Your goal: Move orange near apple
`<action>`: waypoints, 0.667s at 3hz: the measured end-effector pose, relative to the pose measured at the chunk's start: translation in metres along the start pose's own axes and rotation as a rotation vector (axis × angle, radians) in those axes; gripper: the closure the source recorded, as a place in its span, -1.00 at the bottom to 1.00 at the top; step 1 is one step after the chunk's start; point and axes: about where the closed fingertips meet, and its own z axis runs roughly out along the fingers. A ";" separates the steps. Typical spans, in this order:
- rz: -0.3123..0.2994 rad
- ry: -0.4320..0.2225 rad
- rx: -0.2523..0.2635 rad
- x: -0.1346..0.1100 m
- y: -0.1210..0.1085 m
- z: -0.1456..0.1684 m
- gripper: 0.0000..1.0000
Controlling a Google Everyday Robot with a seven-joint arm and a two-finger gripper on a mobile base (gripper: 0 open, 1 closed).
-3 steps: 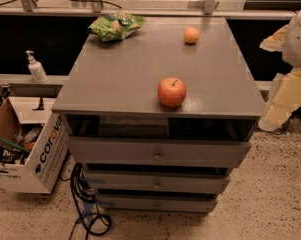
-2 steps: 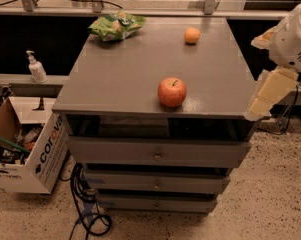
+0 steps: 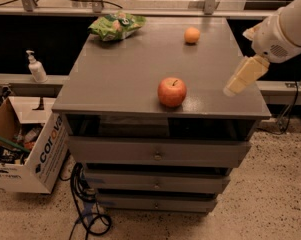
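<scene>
Status: 0 of the move done. Orange [image 3: 192, 35] sits untouched, well apart from apple [image 3: 172, 91].
Gripper [image 3: 244, 76]: above the right edge of the cabinet top [image 3: 115, 79]; fully open.
Orange: beyond gripper, to its left; small, round, plain.
Apple: left of gripper; red, stemmed.
Left: reach, grasp, carry.

Looked mostly smooth and matt.
Showed faint sheen on the cabinet top [image 3: 115, 79], waxy gloss on the apple [image 3: 172, 91], duller skin on the orange [image 3: 192, 35], crinkly shiny film on the bag [image 3: 116, 25], cardboard on the box [image 3: 45, 159], smooth cream plastic on the gripper [image 3: 242, 78] above the top's right edge.
</scene>
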 end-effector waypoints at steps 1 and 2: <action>0.072 -0.062 0.024 0.001 -0.034 0.034 -1.00; 0.072 -0.062 0.024 0.001 -0.034 0.034 -1.00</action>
